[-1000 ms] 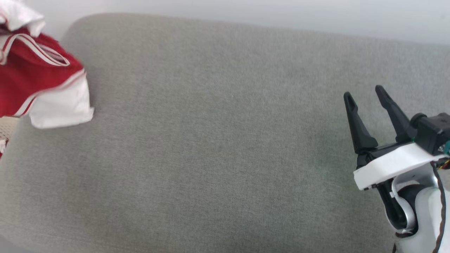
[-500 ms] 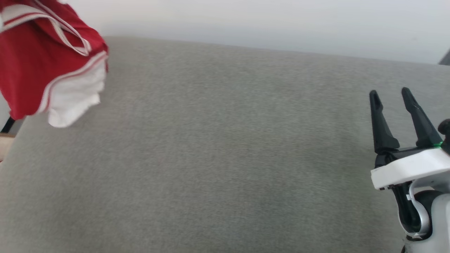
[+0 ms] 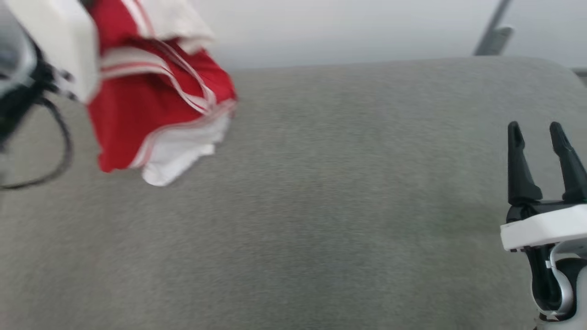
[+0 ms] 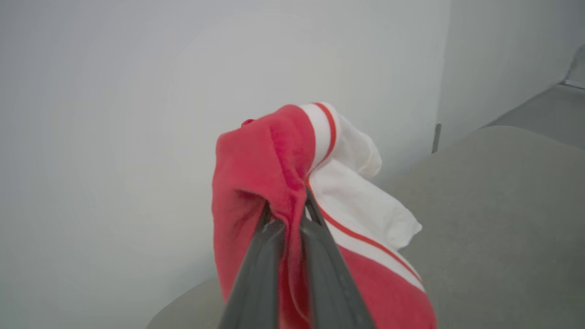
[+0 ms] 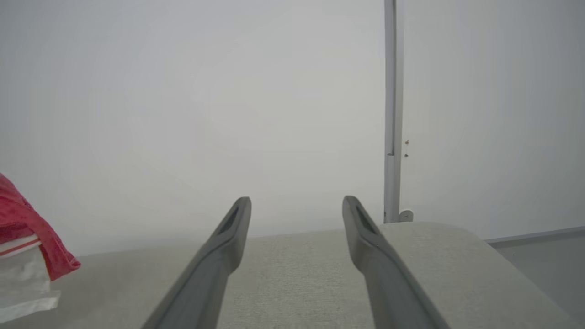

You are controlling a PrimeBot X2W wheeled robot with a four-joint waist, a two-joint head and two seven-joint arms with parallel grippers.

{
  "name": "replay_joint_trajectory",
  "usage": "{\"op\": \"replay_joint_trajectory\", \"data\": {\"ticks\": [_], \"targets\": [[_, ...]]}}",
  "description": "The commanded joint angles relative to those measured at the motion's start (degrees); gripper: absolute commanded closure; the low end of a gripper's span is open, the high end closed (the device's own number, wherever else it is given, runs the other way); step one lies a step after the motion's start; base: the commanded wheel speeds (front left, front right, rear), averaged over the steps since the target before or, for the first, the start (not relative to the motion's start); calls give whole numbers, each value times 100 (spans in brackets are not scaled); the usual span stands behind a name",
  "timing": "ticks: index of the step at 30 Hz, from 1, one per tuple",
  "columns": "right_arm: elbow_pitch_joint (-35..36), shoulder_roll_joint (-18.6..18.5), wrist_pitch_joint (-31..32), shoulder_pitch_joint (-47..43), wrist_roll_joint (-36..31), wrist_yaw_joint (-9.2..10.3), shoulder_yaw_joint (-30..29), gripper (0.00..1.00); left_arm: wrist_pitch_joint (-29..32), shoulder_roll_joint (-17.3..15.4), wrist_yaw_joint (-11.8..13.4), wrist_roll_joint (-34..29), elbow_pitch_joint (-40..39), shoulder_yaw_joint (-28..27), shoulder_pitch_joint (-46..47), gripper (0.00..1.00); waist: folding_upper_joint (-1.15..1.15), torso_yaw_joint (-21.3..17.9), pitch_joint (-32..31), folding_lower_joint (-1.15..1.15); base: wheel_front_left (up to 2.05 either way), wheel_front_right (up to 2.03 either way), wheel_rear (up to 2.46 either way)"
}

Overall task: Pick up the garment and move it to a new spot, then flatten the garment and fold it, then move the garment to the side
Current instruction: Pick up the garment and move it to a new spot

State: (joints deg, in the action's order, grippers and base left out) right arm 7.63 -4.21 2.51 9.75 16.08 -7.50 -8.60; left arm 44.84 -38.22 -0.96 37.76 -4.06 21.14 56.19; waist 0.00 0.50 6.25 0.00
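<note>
Red garment (image 3: 133, 119) hangs pinched in the left end effector (image 4: 287, 209).

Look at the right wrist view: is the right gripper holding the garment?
No, the right gripper stands open and empty, apart from the garment.

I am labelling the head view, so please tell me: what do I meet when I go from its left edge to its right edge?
black cable → the garment → grey pole → right gripper

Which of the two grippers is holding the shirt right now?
The left gripper, clamped shut on the red and white garment; the right gripper stands open and empty.
</note>
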Motion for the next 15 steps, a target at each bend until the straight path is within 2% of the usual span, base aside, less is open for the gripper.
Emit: {"op": "replay_joint_trajectory", "data": {"ticks": [1,5,9,15], "targets": [[33,38,-56,-95,43,2,-31,0,176,89,97,23,-237,109,-167,100,0,-389,119,0,0,0,0],[-42,75,-117,-130,91,2,-5,0,544,200,192,18,-653,493,-462,100,0,-747,236,0,0,0,0],[-156,104,-177,-143,144,2,73,0,726,346,199,102,-690,810,-787,100,0,-983,313,0,0,0,0],[-437,128,-345,-39,247,2,356,0,772,616,-26,110,-72,1499,-1398,100,0,-1329,441,0,0,0,0]]}}
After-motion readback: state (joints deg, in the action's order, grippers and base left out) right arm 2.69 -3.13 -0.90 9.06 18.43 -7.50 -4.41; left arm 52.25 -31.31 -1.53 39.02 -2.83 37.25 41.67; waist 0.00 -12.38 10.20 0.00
